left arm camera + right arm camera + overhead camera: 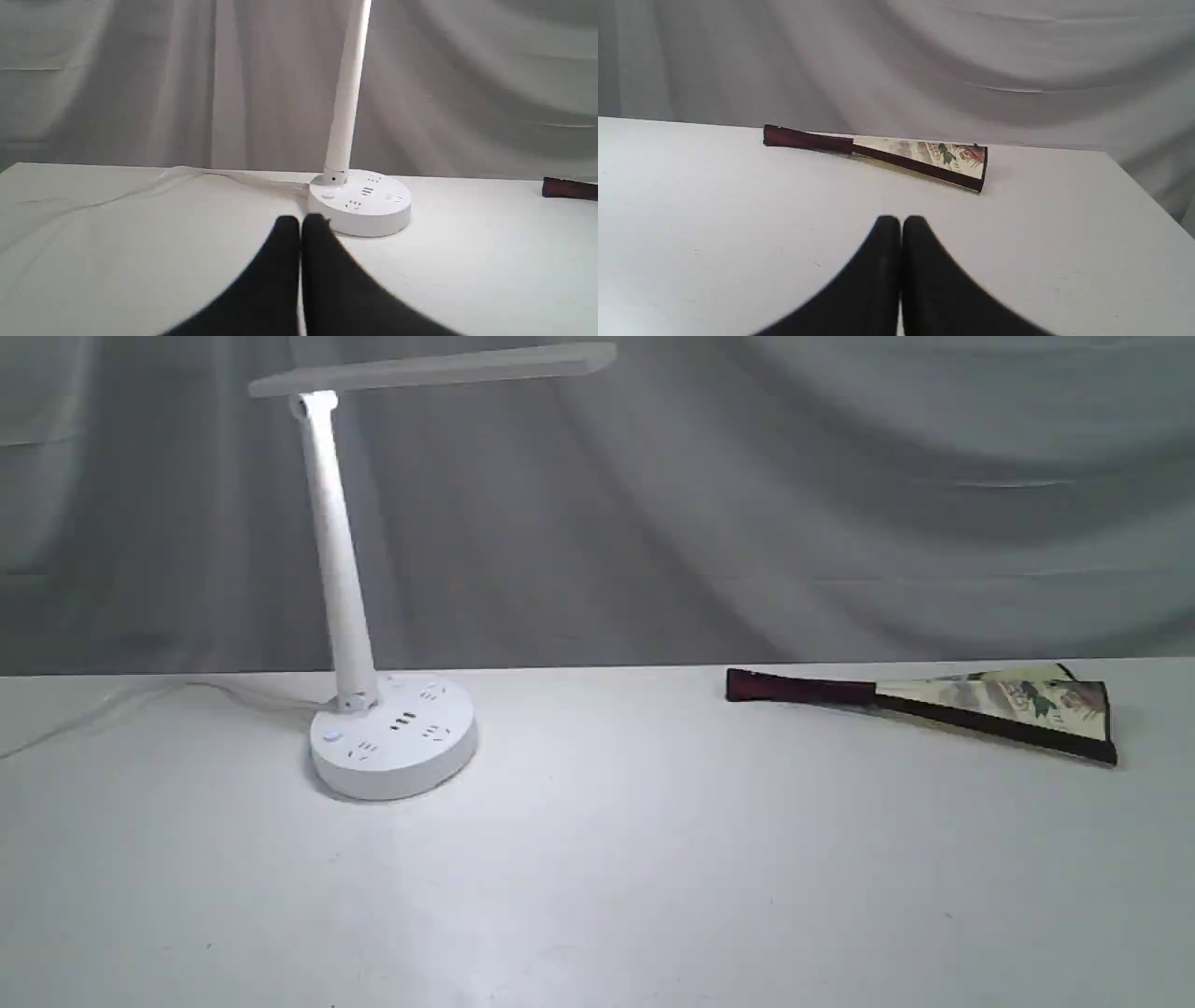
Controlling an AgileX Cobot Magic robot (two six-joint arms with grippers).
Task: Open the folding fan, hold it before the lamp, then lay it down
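The folding fan point(971, 707) lies nearly closed on the white table point(653, 877) at the back right, its dark maroon handle pointing left and a narrow wedge of painted cream paper showing; it also appears as the fan point(896, 154) ahead of my right gripper point(901, 221), which is shut and empty, well short of it. The white lamp point(392, 737) stands at the back left with its long flat head overhead. My left gripper point(301, 221) is shut and empty well short of the lamp's round base point(364, 207). Neither gripper shows in the exterior view.
The lamp's white cord point(140, 695) trails left from the base along the table's back. A grey draped curtain point(747, 504) hangs behind the table. The table's right edge point(1153, 196) runs not far beyond the fan's wide end.
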